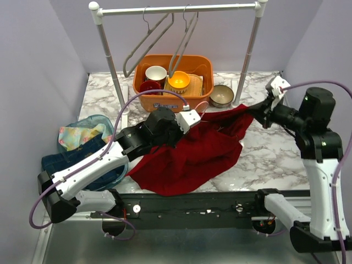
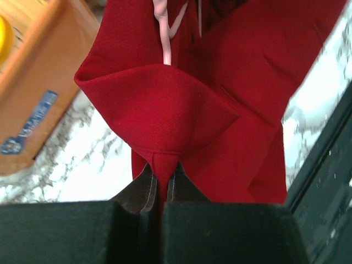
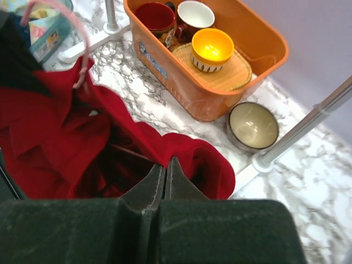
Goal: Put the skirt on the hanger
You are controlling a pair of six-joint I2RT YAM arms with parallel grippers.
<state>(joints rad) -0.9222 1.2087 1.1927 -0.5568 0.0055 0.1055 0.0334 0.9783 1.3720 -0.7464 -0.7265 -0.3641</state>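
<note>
A dark red fabric skirt [image 1: 192, 154] lay spread over the white marble-patterned tabletop [image 1: 275, 157], stretched between the two arms. The left gripper [image 1: 193, 117] was pinched on its upper left edge, the right gripper [image 1: 263, 113] on its raised right corner. Behind stood a white-pipe clothes rail [image 1: 176, 9] with two grey plastic hangers [image 1: 147, 44] hooked on it. Beneath the rail sat an orange plastic basket [image 1: 144, 92] holding cups and a yellow bowl [image 1: 179, 82], a grey metal bowl [image 1: 221, 95] just beside it. At left, a translucent teal tub [image 1: 91, 116] held folded clothes
</note>
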